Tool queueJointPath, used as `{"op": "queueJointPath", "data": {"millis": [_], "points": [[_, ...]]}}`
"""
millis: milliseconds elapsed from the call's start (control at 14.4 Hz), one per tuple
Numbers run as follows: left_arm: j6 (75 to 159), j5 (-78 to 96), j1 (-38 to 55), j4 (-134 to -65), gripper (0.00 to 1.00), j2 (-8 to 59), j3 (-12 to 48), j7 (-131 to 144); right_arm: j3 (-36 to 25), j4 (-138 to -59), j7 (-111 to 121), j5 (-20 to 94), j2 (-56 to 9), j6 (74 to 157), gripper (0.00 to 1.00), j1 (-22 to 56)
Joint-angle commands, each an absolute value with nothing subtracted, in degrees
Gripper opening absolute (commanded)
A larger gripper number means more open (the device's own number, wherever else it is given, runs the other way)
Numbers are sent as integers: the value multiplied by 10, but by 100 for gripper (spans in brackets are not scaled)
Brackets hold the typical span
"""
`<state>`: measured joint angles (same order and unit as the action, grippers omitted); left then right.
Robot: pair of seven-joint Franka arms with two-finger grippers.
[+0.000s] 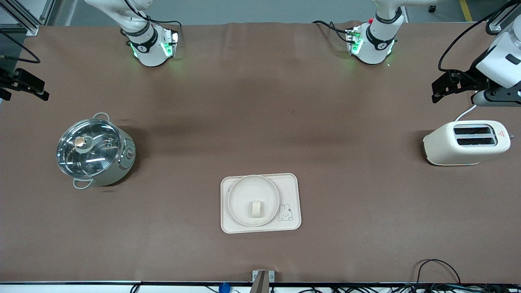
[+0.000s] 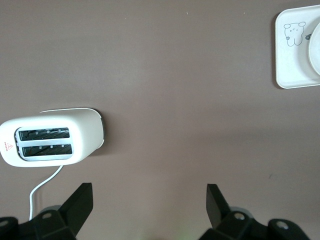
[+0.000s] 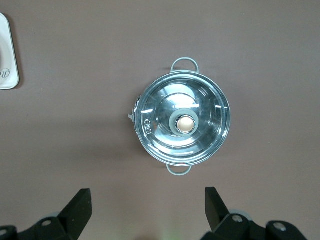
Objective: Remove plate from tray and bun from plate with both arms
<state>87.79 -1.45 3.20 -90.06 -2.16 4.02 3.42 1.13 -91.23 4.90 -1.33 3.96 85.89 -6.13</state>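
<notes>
Nothing had begun: my right gripper hung wide open and empty above the lidded pot. Mid-table, nearer the front camera, the bun lay on the plate, the plate on the tray. My left gripper, equally spread and empty, hovered above the toaster. Next, I judged, both arms must reach toward the tray.

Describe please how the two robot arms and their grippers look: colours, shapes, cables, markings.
Both arms are white and jointed, with black bands at the joints and green lights at the bases. Black cables run along them. The left arm has a small red spot near its base; the right arm shows a small black mark. The left gripper and right gripper each have two black, wedge-shaped fingers.
</notes>
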Motion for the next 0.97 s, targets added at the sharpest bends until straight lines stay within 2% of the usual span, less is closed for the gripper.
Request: {"op": "queueJointPath", "data": {"millis": [0,277,902], "points": [[876,-4,30,-887,100,-16,40,24,11,-928,52,-5,55,862,100,-64],[876,-4,30,-887,100,-11,40,24,11,-901,51,-4,50,863,100,-67],[880,-4,28,-886,100,-6,38,24,11,-901,52,-5,45,863,100,-65]]}}
